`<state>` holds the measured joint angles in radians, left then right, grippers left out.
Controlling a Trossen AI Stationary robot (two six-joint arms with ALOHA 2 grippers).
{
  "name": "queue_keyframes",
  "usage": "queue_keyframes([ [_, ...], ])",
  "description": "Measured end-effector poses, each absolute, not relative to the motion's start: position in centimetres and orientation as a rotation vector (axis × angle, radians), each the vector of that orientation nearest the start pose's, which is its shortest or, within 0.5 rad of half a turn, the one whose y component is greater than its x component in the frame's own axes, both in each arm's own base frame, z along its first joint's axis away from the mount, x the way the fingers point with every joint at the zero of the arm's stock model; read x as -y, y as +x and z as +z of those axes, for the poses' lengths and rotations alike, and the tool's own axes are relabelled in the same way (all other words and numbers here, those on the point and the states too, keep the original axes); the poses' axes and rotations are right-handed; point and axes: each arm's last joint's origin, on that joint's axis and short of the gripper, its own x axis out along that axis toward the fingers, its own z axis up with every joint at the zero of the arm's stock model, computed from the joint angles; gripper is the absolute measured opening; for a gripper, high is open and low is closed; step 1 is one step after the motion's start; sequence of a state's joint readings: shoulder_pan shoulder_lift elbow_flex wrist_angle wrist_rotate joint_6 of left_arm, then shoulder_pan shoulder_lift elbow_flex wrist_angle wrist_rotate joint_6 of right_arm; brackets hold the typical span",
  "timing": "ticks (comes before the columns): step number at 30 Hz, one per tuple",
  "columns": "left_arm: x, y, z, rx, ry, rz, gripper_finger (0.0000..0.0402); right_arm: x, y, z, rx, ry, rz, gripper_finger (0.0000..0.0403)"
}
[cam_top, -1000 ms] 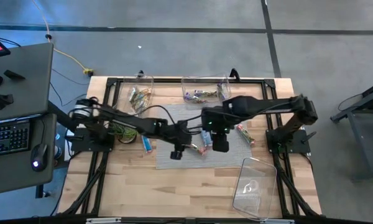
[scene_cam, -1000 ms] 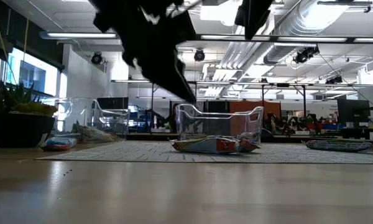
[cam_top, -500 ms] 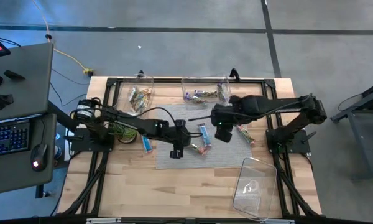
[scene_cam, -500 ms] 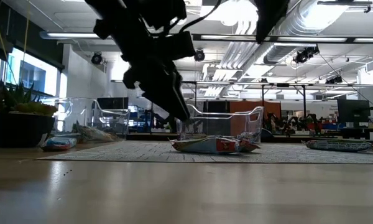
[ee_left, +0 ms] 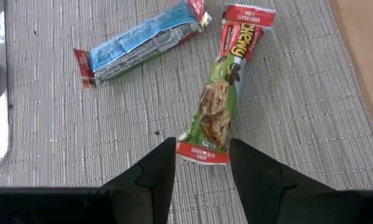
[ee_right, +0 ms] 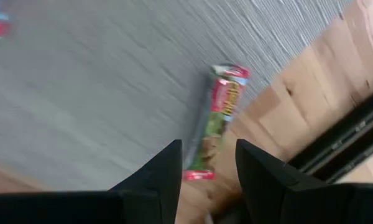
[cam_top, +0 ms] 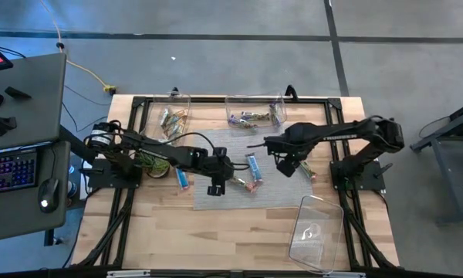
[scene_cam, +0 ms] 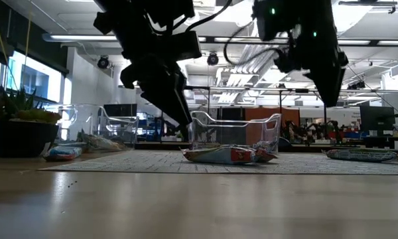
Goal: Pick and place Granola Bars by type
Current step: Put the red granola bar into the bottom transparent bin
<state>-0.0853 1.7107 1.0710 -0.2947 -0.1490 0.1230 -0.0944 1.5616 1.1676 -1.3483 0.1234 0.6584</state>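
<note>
On the grey mat (cam_top: 274, 193) lie a blue bar (cam_top: 253, 165) and two green/red bars (cam_top: 247, 184) (cam_top: 303, 167). Another blue bar (cam_top: 184, 178) lies on the wood left of the mat. My left gripper (ee_left: 202, 165) hangs open just above the near end of the middle green/red bar (ee_left: 219, 106), a blue bar (ee_left: 143, 43) beyond it. My right gripper (ee_right: 208, 168) is open above the right green/red bar (ee_right: 216, 121), which lies flat at the mat's right edge. In the low view both grippers (scene_cam: 176, 106) (scene_cam: 331, 86) hang clear of the table.
Two clear bins stand at the far edge, one with brown bars (cam_top: 172, 117) and one with purple/silver bars (cam_top: 253, 116). Another clear bin (cam_top: 316, 230) lies near the right front corner. A small green plant (cam_top: 150, 164) stands at the left. A desk with a keyboard (cam_top: 11, 170) is beside the table.
My right gripper has moved from over the mat's middle toward the table's right edge and come down; it now hangs above the right green/red bar. My left gripper has sunk a little over the middle green/red bar. No bar has moved.
</note>
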Motion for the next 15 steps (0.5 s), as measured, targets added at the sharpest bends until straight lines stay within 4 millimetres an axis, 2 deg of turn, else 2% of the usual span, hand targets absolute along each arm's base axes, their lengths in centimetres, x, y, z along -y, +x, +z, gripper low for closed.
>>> queue_keyframes([
  [6,2.5,34.6,18.9,-0.932,0.224,0.005,0.0145,3.8,23.3,21.0,-1.709,0.487,-0.785,0.0134],
  [15,2.5,34.6,19.0,-0.926,0.223,0.005,0.0145,3.8,21.4,16.8,-1.724,0.517,-0.841,0.0134],
])
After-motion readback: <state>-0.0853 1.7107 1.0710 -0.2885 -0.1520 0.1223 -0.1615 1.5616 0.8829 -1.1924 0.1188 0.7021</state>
